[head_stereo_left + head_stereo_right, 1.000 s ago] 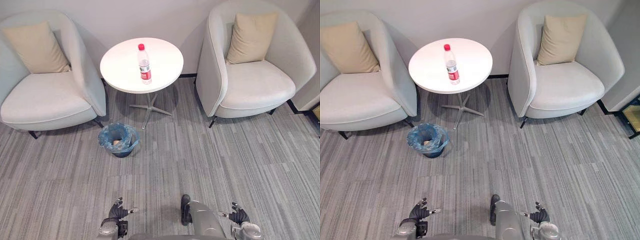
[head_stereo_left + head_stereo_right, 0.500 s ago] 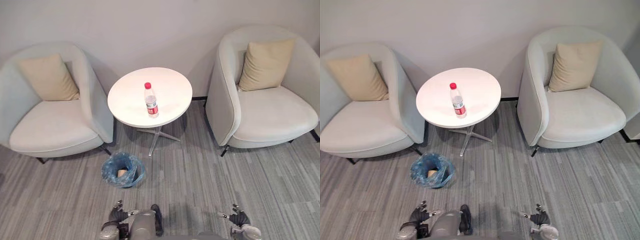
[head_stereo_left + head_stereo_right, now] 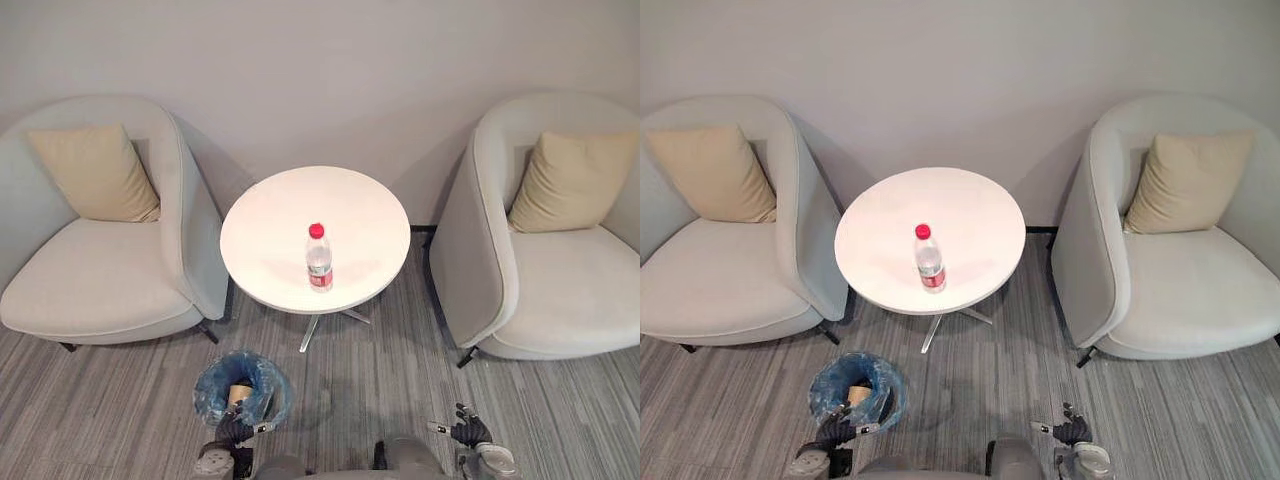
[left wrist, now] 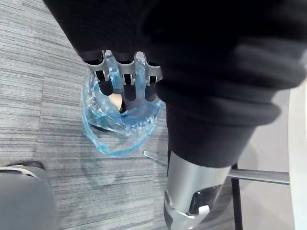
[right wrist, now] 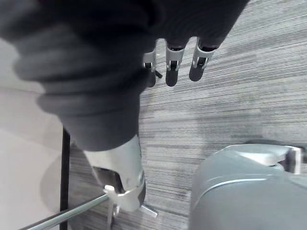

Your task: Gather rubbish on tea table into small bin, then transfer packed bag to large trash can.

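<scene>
Barely started: red-capped clear plastic bottle (image 3: 319, 260) sat unbinned on round white tabletop (image 3: 270, 230).
My left hand (image 3: 237, 430) and right hand (image 3: 466, 432) hung open, empty.

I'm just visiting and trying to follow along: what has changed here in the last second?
Only the view has shifted: the robot's head camera has come closer to the table. No object moved, and nothing was grasped or let go. The bottle stands upright on the table, the bin sits on the floor beside it, the chairs stay put, and the left hand and right hand hang low, open, empty.
</scene>
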`<state>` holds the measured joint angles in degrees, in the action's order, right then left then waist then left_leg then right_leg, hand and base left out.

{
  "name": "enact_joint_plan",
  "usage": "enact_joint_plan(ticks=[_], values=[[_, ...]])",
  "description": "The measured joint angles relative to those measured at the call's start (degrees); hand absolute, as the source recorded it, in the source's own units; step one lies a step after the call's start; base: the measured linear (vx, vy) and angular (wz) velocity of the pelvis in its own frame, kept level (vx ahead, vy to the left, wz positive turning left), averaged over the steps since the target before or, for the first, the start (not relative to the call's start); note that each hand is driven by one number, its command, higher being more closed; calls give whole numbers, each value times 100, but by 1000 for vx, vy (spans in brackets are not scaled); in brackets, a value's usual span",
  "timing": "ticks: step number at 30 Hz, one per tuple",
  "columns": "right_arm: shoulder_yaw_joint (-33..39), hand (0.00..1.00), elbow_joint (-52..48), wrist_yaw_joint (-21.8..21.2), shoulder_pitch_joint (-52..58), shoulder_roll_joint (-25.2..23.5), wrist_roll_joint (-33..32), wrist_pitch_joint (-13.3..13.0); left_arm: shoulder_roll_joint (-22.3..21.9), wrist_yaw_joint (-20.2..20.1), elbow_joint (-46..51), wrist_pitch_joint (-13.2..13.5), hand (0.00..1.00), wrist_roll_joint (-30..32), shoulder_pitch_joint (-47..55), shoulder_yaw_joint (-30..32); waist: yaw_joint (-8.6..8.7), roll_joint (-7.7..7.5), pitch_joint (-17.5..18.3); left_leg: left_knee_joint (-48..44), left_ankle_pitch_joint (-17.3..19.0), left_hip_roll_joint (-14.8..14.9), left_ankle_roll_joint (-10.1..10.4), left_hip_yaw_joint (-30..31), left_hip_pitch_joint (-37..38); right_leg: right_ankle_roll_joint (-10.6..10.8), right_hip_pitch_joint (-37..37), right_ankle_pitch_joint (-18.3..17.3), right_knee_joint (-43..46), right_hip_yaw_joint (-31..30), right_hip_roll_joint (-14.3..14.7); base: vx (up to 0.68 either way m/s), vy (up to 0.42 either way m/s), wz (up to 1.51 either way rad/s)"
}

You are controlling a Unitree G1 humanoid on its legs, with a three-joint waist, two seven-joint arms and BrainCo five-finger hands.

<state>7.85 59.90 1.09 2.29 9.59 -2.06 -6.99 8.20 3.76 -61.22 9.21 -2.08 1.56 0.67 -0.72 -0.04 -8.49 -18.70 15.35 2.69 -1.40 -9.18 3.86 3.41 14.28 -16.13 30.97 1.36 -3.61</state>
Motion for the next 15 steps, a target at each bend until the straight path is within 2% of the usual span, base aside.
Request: enact_joint_plan(ticks=[1,2,4,6,7,10,11,13,15], values=[[13,0,21,0,112,37,4,3,-24,0,-38,-11,0,0,-15,-11,13,-46,15,53,35,-58,201,209,40,-203,-63,887,-461,35,-39,287,-158,36],[59,0,56,8,112,112,5,14,-116,-13,-30,-3,0,2,-35,-22,-46,101,61,167,16,113,306,319,88,-269,-111,906,-539,65,126,281,-167,22],[80,0,48,10,48,123,5,-6,-152,-14,-53,-1,0,3,-16,4,18,206,56,292,-67,270,455,446,128,-330,-238,869,-728,209,257,215,-182,13],[131,0,58,6,156,75,7,2,-199,-21,-44,4,0,4,-84,63,15,240,16,149,-119,440,589,490,188,-418,-565,844,-965,387,372,176,-204,38],[132,0,51,8,228,46,2,2,-248,-40,-12,3,0,5,-79,188,3,216,-4,-134,-138,500,629,495,162,-472,-763,806,-1072,461,387,139,-188,47],[125,0,-82,18,360,-7,-9,-3,-401,-114,70,-2,0,5,17,298,-24,173,-102,-1949,-203,853,823,280,-521,-568,-1241,655,-1277,545,429,72,-69,22],[137,0,-102,25,361,-17,-10,-2,-450,-118,73,-13,0,5,96,298,-27,248,-115,-2192,-128,1010,698,82,-758,-603,-1351,603,-1312,545,451,58,18,0],[171,0,-115,23,355,-32,-11,-2,-453,-118,102,-13,0,1,107,297,-21,271,-124,-1978,-101,1020,651,-8,-925,-569,-1351,582,-1315,524,429,22,79,-7],[166,0,-116,16,359,-43,-16,-2,-445,-113,110,-12,0,1,117,276,-37,343,-107,-766,-268,874,734,29,-996,-447,-1304,528,-1238,456,419,52,160,-20]])
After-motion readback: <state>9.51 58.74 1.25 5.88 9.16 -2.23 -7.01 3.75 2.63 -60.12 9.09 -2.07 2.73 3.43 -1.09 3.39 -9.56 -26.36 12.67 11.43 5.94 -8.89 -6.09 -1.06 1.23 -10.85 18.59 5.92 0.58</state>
